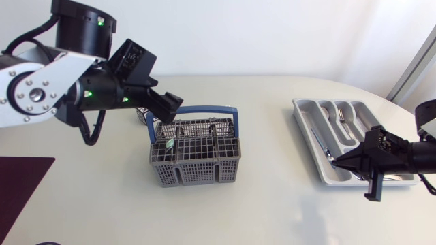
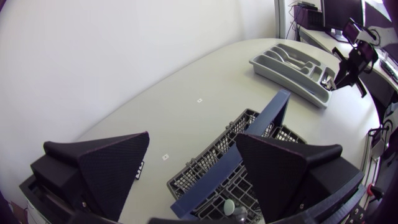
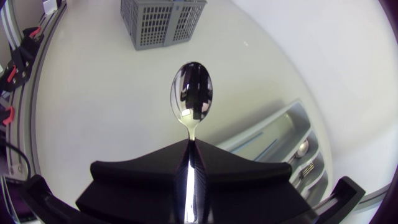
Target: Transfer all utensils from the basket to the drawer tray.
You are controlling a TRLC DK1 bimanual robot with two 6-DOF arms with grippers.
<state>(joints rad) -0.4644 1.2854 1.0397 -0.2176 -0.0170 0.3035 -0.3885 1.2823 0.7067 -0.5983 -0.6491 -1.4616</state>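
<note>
My right gripper: shut tight on the thin end of a spoon. The round end sticks out ahead.
Where the spoon is: in the air, just by the edge of the drawer tray, not in it yet.
My left gripper: wide open, holding nothing, just above the basket.
What could go wrong: the spoon could hit the tray's wall and tip out if I let go too soon.
In the way: the blue handle runs under my open left fingers, so I could bump it.
In the basket: maybe something pale, but I cannot see it well.
Around: forks and spoons lie in the tray, and a dark mat is far off.
</note>
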